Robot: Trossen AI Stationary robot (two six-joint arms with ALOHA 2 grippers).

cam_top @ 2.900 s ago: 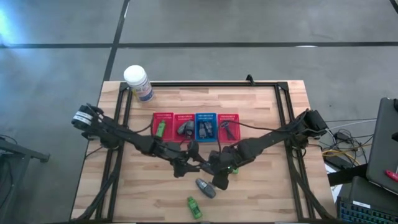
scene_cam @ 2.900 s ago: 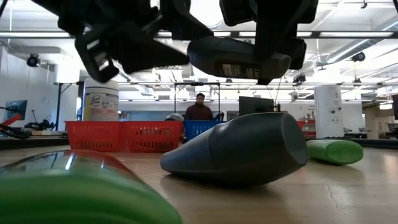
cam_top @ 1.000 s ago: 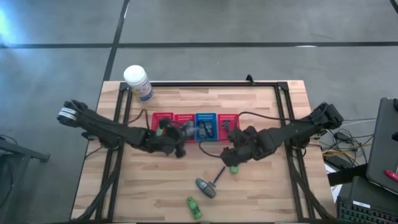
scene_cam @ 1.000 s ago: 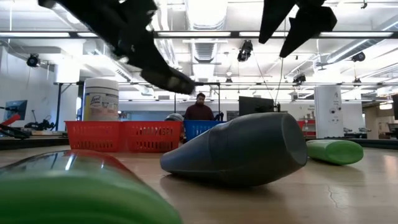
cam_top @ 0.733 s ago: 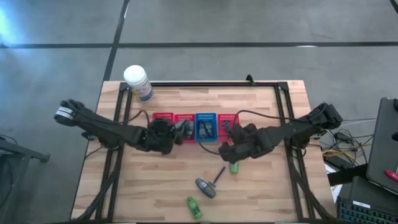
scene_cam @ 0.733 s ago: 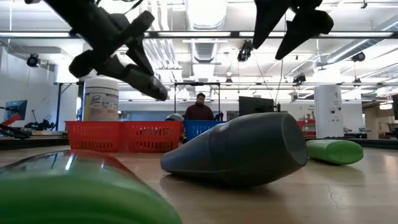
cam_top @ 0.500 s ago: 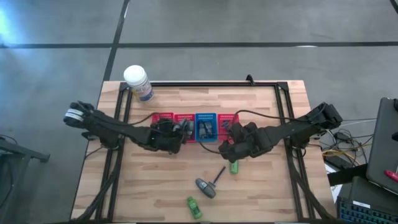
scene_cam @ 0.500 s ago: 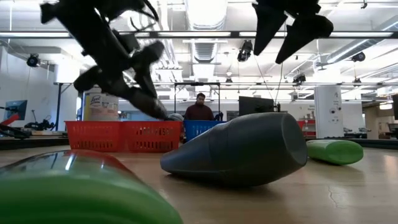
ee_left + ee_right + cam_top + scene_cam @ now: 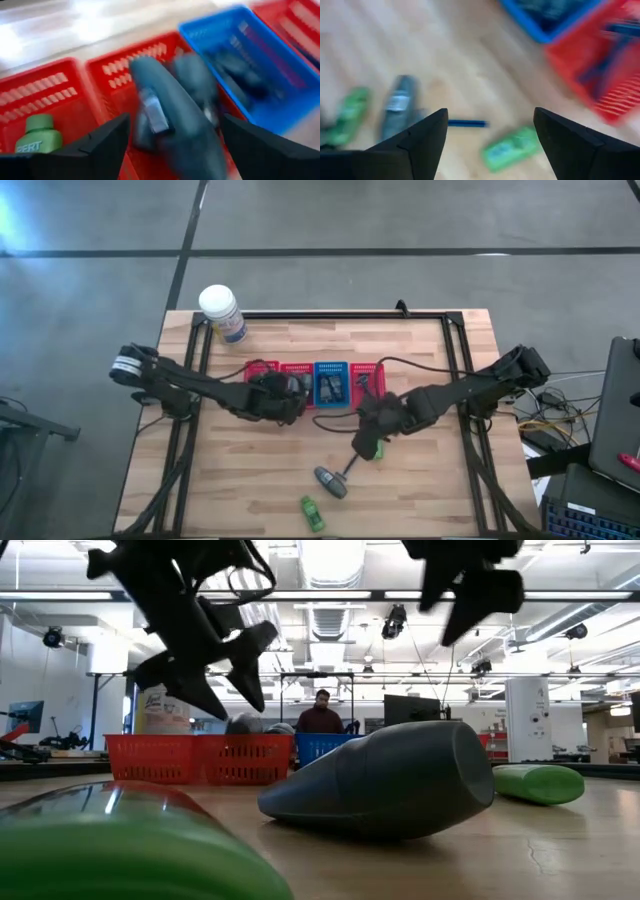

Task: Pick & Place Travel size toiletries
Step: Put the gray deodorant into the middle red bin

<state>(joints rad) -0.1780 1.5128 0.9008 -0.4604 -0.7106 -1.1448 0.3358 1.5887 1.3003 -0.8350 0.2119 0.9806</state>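
I have the left gripper [image 9: 290,402] over the row of baskets at the back of the table [image 9: 420,480], fingers spread and holding nothing. In its wrist view a grey tube [image 9: 170,120] lies between the open fingers in the second red basket [image 9: 115,75], with a green bottle [image 9: 35,137] in the red basket beside it [image 9: 30,95] and dark blurred items in the blue basket [image 9: 240,55] on the other side.

My right gripper [image 9: 368,442] hangs above the middle of the table, fingers also spread and empty. Just under and beside it is a green bottle on the wood [image 9: 512,148], with a thin dark razor [image 9: 467,123] near it and another grey tube [image 9: 400,107] a little farther off toward the front edge. A second green bottle [image 9: 312,513] sits closest to the front edge. The far red basket [image 9: 600,75] holds razors, too blurred to count
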